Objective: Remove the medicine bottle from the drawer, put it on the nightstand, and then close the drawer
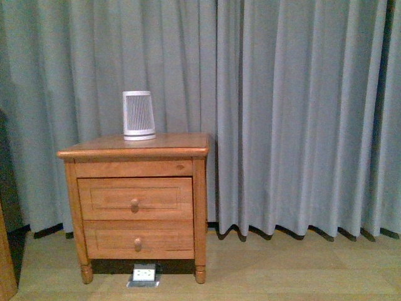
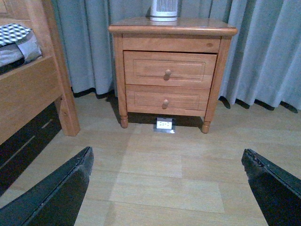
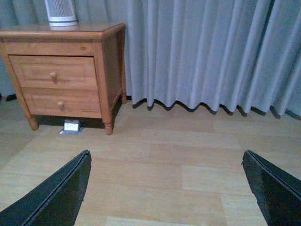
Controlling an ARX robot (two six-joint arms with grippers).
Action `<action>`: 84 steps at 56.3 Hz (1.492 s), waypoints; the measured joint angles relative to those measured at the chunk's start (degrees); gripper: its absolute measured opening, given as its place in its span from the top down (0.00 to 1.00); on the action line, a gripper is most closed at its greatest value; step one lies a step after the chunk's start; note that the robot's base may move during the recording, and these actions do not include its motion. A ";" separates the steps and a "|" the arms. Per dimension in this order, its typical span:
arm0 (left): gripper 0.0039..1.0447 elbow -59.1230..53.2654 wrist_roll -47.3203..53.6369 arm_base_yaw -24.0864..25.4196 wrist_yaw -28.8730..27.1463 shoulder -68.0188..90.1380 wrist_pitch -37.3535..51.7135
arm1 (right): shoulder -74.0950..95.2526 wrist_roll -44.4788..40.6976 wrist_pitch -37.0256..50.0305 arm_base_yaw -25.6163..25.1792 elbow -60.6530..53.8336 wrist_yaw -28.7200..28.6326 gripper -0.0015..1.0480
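The honey-coloured nightstand (image 1: 134, 150) stands against grey curtains, also seen as the nightstand (image 2: 171, 27) and the nightstand (image 3: 61, 33). Its upper drawer (image 1: 135, 198) with a round knob is pushed in; the same drawer (image 2: 168, 69) and drawer (image 3: 52, 72) show in both wrist views. The medicine bottle is hidden. My left gripper (image 2: 167, 165) is open over bare floor, well short of the nightstand. My right gripper (image 3: 165, 165) is open too, over floor to the nightstand's right. Neither arm shows in the front view.
A white slatted device (image 1: 138, 115) sits on the nightstand top. The lower drawer (image 1: 138, 239) is pushed in. A floor socket plate (image 1: 143, 274) lies under the nightstand. A wooden bed frame (image 2: 33, 89) stands to the left. Grey curtains (image 1: 301, 113) hang behind.
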 joint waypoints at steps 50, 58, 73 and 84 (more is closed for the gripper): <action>0.06 0.00 0.00 0.00 0.00 0.00 0.00 | 0.00 0.00 0.00 0.00 0.00 0.00 0.07; 0.06 0.00 0.00 0.00 0.00 0.00 0.00 | 0.00 0.00 0.00 0.00 0.00 0.00 0.07; 0.06 0.00 0.00 0.00 0.00 0.00 0.00 | 0.00 -0.02 0.00 0.00 0.00 -0.02 0.07; 0.06 0.00 0.00 0.00 0.00 0.00 0.00 | 0.00 -0.02 0.00 0.00 0.00 -0.02 0.07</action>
